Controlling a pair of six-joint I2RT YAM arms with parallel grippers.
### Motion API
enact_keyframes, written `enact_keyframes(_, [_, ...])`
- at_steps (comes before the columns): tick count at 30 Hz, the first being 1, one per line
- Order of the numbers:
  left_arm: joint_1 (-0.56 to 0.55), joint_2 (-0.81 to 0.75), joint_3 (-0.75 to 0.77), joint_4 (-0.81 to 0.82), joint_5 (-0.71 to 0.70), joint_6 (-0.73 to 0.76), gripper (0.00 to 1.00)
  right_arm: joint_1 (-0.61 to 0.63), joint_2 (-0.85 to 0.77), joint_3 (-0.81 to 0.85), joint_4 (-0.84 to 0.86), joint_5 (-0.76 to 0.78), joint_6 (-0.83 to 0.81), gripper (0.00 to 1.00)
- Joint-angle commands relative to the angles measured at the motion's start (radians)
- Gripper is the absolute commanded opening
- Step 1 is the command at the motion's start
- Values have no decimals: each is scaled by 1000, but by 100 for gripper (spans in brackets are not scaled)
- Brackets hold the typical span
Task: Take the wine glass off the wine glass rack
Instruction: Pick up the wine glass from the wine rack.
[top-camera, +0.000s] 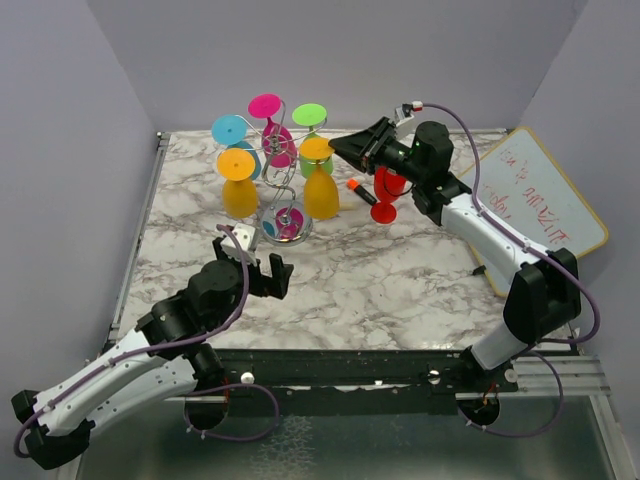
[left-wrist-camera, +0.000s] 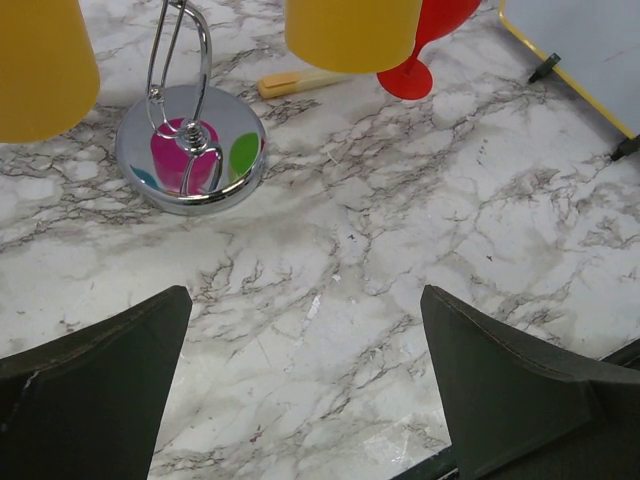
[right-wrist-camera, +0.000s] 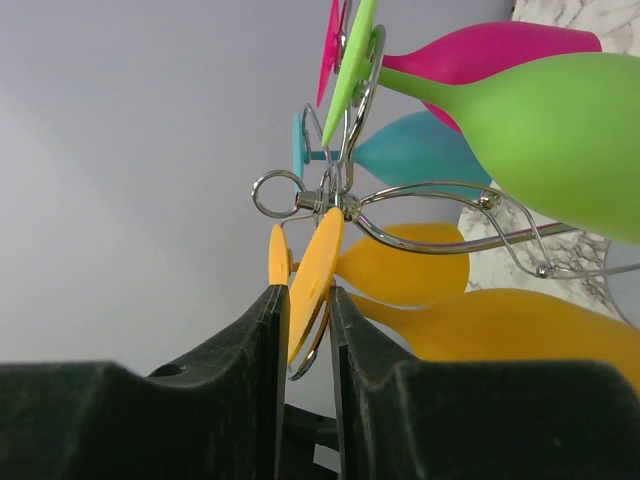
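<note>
Pinched the yellow wine glass (right-wrist-camera: 322, 245) by its foot in the right tool (right-wrist-camera: 305, 300), with the left tool (left-wrist-camera: 305, 295) spread wide, and risked snagging the wire of the wine glass rack (left-wrist-camera: 228, 118) alongside those fingers, toppling it all.

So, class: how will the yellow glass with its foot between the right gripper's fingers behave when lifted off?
Probably light: the yellow wine glass looks like opaque plastic. Its thin, smooth foot may slip or pivot in the right gripper. Its big bowl, hanging from the wine glass rack, could swing.
</note>
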Motion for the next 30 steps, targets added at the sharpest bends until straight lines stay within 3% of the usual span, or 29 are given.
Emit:
enact_keyframes(1, [5, 19, 50, -41, 5, -63, 99, -6, 22, -14, 24, -39, 14, 26])
enact_keyframes(10, [4, 86, 101, -116, 30, -83, 99, -6, 1, -6, -19, -20, 1, 24])
enact_keyframes(13, [4, 102, 121, -118, 29, -82, 99, -7, -4, -14, -3, -31, 17, 16])
enact_keyframes(20, [4, 116, 123, -121, 41, -86, 99, -7, -28, -17, -30, -15, 5, 12])
enact_keyframes(26, [4, 110, 120, -124, 33, -90, 99, -6, -27, -24, -6, -62, 27, 1])
enact_keyframes(30, [5, 118, 120, -148, 28, -90, 99, -6, -48, -27, -8, -73, 40, 0])
